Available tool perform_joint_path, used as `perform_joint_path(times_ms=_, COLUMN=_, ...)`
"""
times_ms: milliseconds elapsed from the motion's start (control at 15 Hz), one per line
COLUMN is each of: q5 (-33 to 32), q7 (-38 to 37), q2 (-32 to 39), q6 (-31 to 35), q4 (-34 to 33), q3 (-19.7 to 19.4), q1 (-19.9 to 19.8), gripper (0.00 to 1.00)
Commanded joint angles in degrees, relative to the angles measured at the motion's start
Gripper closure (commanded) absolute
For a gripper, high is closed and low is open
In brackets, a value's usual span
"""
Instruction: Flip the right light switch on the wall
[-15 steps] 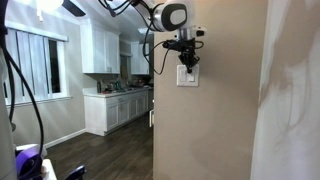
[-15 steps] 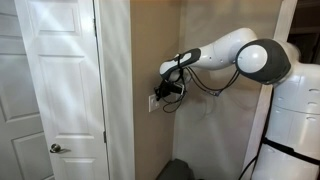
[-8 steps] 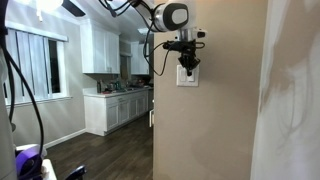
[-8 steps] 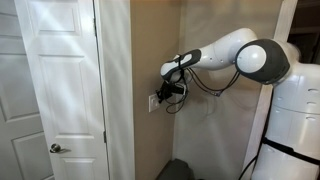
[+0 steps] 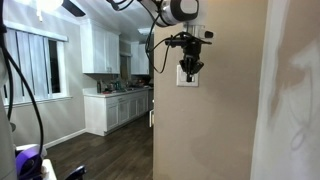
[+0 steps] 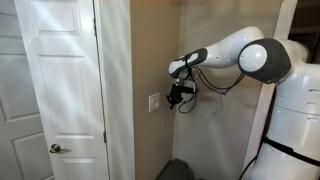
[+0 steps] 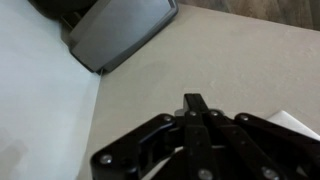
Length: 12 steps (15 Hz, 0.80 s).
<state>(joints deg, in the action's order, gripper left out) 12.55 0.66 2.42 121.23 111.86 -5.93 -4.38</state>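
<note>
The small white switch plate (image 5: 186, 77) sits on the beige wall (image 5: 215, 120). It also shows in an exterior view (image 6: 155, 101). Its two rockers are too small to tell apart, so the right light switch cannot be singled out. My gripper (image 6: 178, 98) is shut and empty, and it hangs a short way off the wall, apart from the plate. In an exterior view the gripper (image 5: 191, 68) overlaps the plate's upper right. In the wrist view the closed fingers (image 7: 195, 106) point at bare wall (image 7: 230, 50), with a white corner (image 7: 302, 120) at the right edge.
A white panelled door (image 6: 55, 90) stands beside the wall corner. White kitchen cabinets (image 5: 100, 50) and a counter (image 5: 115, 95) lie beyond the wall's edge. A grey object (image 7: 120, 35) sits on the floor below. The robot's white body (image 6: 295, 110) is close by.
My gripper has pulled back from the switch plate, away from the wall. The plate now shows uncovered in the second exterior view.
</note>
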Motion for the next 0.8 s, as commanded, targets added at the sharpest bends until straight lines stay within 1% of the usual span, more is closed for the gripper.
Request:
perform_joint_path(times_ms=0, q5=0.32, q7=-0.7, q2=-1.16, q6=-5.17, q4=0.68, q3=-0.6, q1=-1.37, gripper=1.0)
perform_joint_path(times_ms=133, q5=1.21, q7=-0.28, q2=-0.99, q6=-7.35, q4=0.45, q3=-1.01, q1=-1.88, gripper=1.0)
perform_joint_path(times_ms=200, q5=0.86, q7=-0.72, q2=-0.93, q6=-8.09, q4=0.42, q3=-1.2, q1=-1.94, gripper=0.74)
perform_joint_path(times_ms=267, q5=0.28, q7=0.0, q2=0.02, q6=-6.14, q4=-0.13, q3=-0.92, q1=-1.66, gripper=0.98)
perform_joint_path(times_ms=400, q5=0.28, q7=0.0, q2=0.02, q6=-6.9, q4=-0.13, q3=-1.1, q1=-1.88, gripper=0.86)
perform_joint_path(times_ms=467, q5=0.28, q7=0.0, q2=0.02, q6=-6.92, q4=-0.13, q3=-1.13, q1=-1.89, gripper=0.79)
perform_joint_path(times_ms=533, q5=0.28, q7=-0.01, q2=0.02, q6=-6.92, q4=-0.13, q3=-1.12, q1=-1.88, gripper=0.74)
perform_joint_path(times_ms=733, q5=0.28, q7=-0.02, q2=0.02, q6=-6.93, q4=-0.13, q3=-1.12, q1=-1.87, gripper=0.74)
